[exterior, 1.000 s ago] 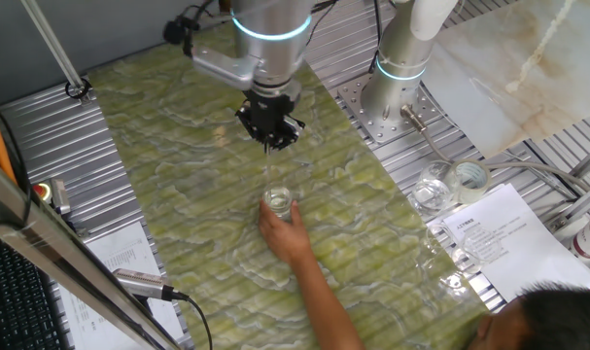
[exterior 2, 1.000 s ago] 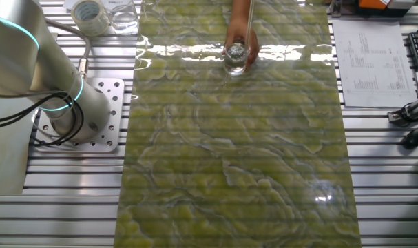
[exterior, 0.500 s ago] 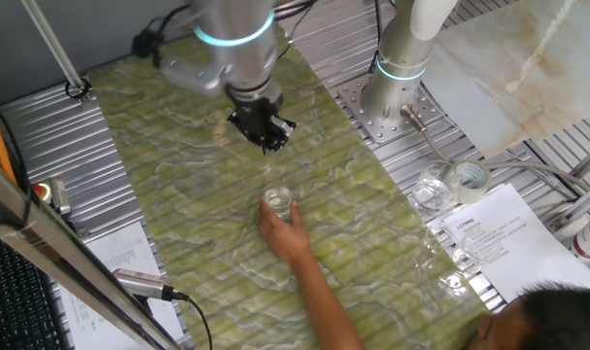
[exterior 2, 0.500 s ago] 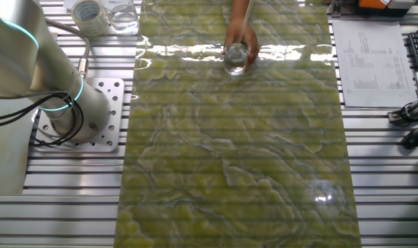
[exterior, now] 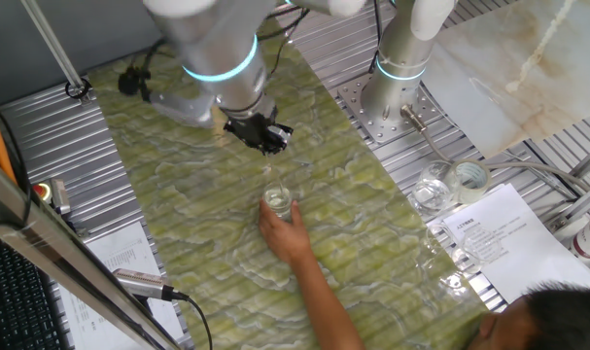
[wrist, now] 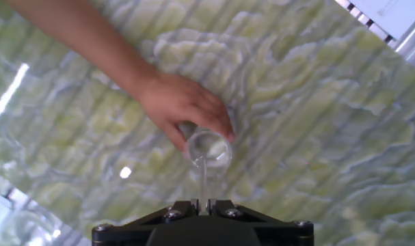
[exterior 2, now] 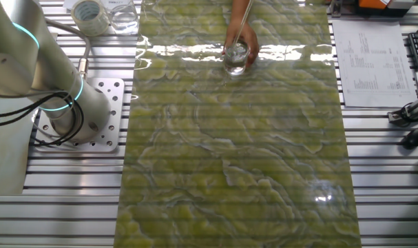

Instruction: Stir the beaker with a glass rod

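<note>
The small clear beaker [exterior: 278, 202] stands on the green mat, and a person's hand [exterior: 290, 238] holds it from the near side. My gripper [exterior: 267, 146] hangs above and behind it, shut on the thin glass rod [exterior: 271, 173], which slants down into the beaker. In the hand view my gripper [wrist: 202, 203] is at the bottom edge with the jaws close together on the rod [wrist: 203, 179]; the rod's tip is in the beaker [wrist: 209, 149], beside the hand [wrist: 173, 99]. The other fixed view shows the beaker [exterior 2: 236, 56] and rod [exterior 2: 244, 21], not the gripper.
Larger glass jars [exterior: 433, 190] and a tape roll [exterior: 468, 177] sit on the metal table at the right, next to printed sheets [exterior: 499, 233]. The arm's base [exterior: 392, 87] stands to the right of the mat. A keyboard [exterior: 13, 292] lies at the left.
The arm has swung to the left and my gripper has shifted a little left and tilted, leaning the rod. The beaker and the hand have stayed in place.
</note>
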Robot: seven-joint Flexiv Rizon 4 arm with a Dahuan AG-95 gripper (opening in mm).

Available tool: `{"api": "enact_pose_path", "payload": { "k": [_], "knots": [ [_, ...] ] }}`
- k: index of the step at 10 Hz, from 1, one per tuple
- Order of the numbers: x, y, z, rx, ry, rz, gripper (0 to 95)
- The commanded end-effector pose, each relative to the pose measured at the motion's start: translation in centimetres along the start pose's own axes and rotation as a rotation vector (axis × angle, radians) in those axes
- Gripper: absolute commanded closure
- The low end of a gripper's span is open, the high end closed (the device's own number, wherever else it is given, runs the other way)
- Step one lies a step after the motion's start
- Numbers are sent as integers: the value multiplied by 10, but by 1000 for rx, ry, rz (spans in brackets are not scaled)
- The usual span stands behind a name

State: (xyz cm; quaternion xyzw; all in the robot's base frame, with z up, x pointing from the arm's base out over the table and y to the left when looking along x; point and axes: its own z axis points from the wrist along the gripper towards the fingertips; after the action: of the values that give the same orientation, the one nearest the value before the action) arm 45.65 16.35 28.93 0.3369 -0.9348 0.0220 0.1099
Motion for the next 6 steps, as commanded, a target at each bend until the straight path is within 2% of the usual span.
{"api": "enact_pose_path", "payload": {
  "k": [1, 3, 5, 6],
  "knots": [
    [0, 0, 0, 26, -130, 29, 950],
    [-1, 1, -2, 14, -143, 34, 950],
    [-3, 1, -3, -24, -168, 55, 950],
    [-3, 1, -3, -28, -162, 61, 950]
  ]
}}
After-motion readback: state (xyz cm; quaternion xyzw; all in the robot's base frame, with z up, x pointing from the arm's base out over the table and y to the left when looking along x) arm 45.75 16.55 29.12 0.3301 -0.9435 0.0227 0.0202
